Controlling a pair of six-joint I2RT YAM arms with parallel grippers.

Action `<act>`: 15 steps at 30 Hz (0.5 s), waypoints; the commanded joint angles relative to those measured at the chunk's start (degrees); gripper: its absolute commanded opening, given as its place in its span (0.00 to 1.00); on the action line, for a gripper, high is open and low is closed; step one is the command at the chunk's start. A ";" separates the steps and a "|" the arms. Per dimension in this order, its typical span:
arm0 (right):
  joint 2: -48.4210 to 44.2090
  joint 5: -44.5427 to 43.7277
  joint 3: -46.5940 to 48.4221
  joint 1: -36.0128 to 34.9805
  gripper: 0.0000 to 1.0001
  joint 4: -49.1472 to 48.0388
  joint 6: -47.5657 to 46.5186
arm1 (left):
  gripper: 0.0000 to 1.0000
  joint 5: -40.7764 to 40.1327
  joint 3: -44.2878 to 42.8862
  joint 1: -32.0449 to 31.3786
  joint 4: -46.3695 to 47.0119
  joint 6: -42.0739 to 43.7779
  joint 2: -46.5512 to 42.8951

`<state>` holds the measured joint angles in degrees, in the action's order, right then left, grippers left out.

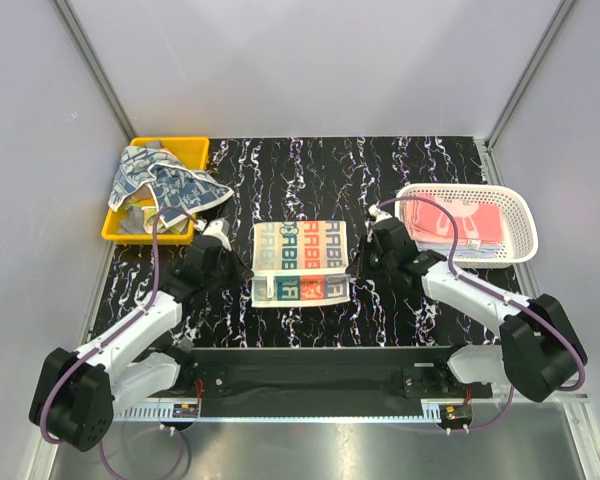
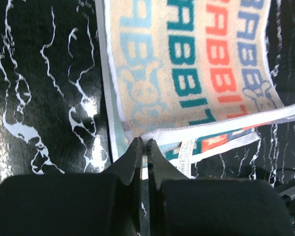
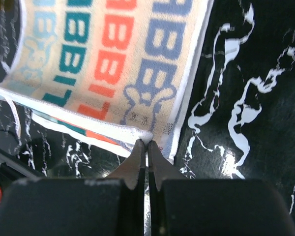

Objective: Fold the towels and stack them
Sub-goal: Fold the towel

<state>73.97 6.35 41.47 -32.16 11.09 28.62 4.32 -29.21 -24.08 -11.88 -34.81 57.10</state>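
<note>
**Between left gripper (image 2: 143, 143) and right gripper (image 3: 146, 142): lettered towel (image 1: 302, 250) pinched by its hem**

Under both arms spreads the black marbled table (image 1: 280, 170), and the beige lettered towel lies on it in the gap between the two grippers. Each gripper is clamped shut on one end of the same white hem (image 2: 216, 126), which runs taut from one gripper across to the other, raised over a lower layer of the cloth.

Outboard of the left gripper a yellow bin (image 1: 185, 150) holds rumpled patterned towels (image 1: 170, 185). Outboard of the right gripper a white mesh basket (image 1: 520, 215) holds pink towels (image 1: 455, 225).

The cloth looks light, soft and limp. It will likely sag wherever it is unsupported, so corner pinches on the stitched hem seem the right hold, with both ends carried level.

Only the overhead view shows the bin, the basket and the towel's whole outline. Only the wrist views show the pinches up close, the hem disappearing between closed tips. The left wrist view also shows a small care label (image 2: 186, 150) just beyond its gripper.
</note>
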 commanded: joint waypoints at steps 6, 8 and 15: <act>5.74 0.07 -8.07 -0.97 0.00 -8.63 2.31 | 0.00 0.60 7.67 0.08 5.81 -0.70 3.36; 7.41 0.24 -8.51 -1.15 0.00 -9.77 2.40 | 0.00 1.04 8.47 -0.09 7.57 -1.23 4.51; 7.41 -0.02 -7.73 -1.15 0.00 -9.34 2.23 | 0.00 -0.10 7.77 -0.36 6.34 -1.49 4.95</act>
<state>81.95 8.95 33.36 -33.50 2.17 31.42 7.14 -20.95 -24.53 -6.59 -36.58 62.00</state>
